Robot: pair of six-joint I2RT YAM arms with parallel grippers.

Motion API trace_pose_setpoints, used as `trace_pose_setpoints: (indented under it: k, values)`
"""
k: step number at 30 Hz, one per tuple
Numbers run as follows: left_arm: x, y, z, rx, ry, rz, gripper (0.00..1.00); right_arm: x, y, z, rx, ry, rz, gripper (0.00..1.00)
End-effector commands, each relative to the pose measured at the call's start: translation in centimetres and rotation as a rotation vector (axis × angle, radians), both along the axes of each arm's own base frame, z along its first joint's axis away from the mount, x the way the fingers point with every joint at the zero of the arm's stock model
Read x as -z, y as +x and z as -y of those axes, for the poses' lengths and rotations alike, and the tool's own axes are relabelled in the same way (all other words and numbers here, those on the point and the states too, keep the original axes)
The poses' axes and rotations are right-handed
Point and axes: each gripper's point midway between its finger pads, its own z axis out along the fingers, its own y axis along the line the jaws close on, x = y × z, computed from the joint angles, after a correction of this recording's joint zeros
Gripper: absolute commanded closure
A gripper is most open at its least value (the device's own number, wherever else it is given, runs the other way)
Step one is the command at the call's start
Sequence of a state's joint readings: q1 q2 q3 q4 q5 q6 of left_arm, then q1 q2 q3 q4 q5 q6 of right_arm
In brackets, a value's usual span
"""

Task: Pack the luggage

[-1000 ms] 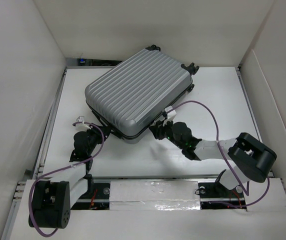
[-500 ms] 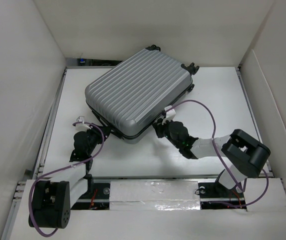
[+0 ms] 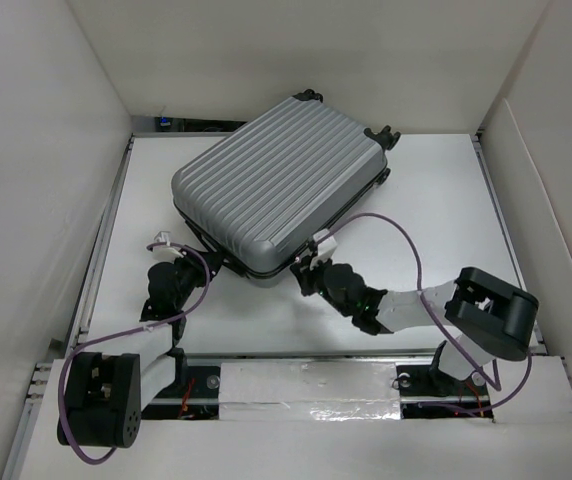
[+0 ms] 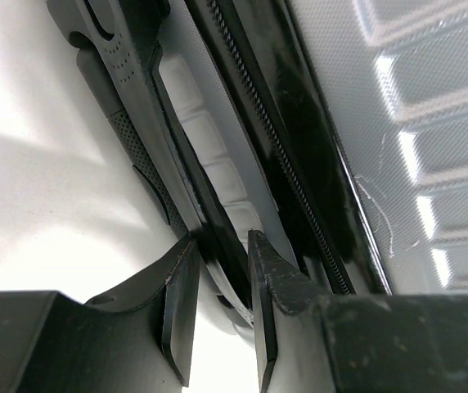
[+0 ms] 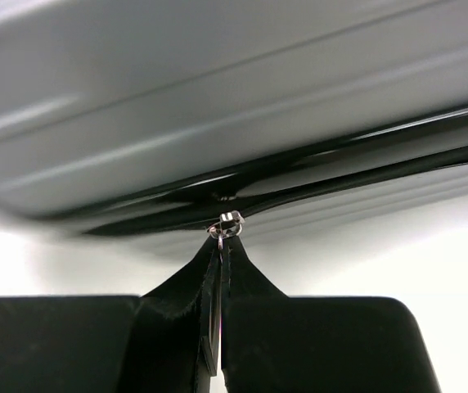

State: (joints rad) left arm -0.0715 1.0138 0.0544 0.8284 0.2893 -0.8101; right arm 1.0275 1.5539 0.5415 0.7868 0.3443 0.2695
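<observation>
Right tool (image 5: pixel 220 254) clenched on zipper pull (image 5: pixel 228 223) at luggage (image 3: pixel 276 180) lower edge; left tool (image 4: pixel 218 278) grasps its handle (image 4: pixel 128 74); table (image 3: pixel 436 200) stretches right.

My white table (image 3: pixel 436 200) is boxed in by plain white panels: the left wall (image 3: pixel 36 180), the far wall (image 3: pixel 306 50) and the right wall (image 3: pixel 566 150). Crinkled silver tape (image 3: pixel 306 409) runs along its near edge; the light is even, shadows soft
</observation>
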Motion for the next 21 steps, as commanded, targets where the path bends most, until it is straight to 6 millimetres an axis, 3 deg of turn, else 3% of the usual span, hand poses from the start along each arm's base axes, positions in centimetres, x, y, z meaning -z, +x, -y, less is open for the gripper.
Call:
trace_pose_setpoints:
  k: [1, 3, 5, 6, 8, 9, 10, 12, 14, 18, 21]
  values:
    - [-2.4, -1.7, 4.0, 0.252, -0.004, 0.131, 1.00, 0.4, -5.3, -3.7, -0.118, 0.007, -0.063, 1.00]
    - [-3.2, -1.5, 4.4, 0.258, -0.020, 0.152, 1.00, 2.0, -9.1, -5.5, -0.186, -0.065, -0.098, 1.00]
    - [-3.6, -1.4, 4.6, 0.258, -0.024, 0.162, 1.00, 3.7, -11.4, -6.2, -0.217, -0.147, -0.135, 1.00]
    - [-3.8, -1.4, 4.9, 0.264, -0.025, 0.166, 1.00, 2.8, -13.2, -7.9, -0.257, -0.141, -0.125, 1.00]
    - [-4.0, -1.5, 5.4, 0.276, -0.028, 0.171, 1.00, 3.9, -14.8, -8.8, -0.287, -0.199, -0.138, 1.00]
    - [-3.9, -1.5, 5.3, 0.271, -0.031, 0.167, 1.00, 2.7, -15.0, -10.2, -0.285, -0.180, -0.122, 1.00]
    - [-4.0, -1.7, 5.7, 0.284, -0.035, 0.170, 1.00, 3.3, -15.3, -10.7, -0.289, -0.199, -0.121, 1.00]
    - [-4.0, -2.1, 6.4, 0.301, -0.042, 0.168, 1.00, 2.6, -15.0, -11.7, -0.293, -0.198, -0.098, 1.00]
    - [-4.1, -2.5, 7.0, 0.316, -0.043, 0.175, 1.00, 0.7, -14.2, -13.0, -0.275, -0.177, -0.047, 1.00]
    - [-4.2, -3.2, 7.5, 0.310, -0.037, 0.180, 1.00, -2.3, -10.2, -14.3, -0.223, -0.125, 0.019, 1.00]
    - [-4.0, -3.8, 7.5, 0.313, -0.036, 0.178, 1.00, -3.7, -7.4, -14.1, -0.270, 0.016, -0.026, 1.00]
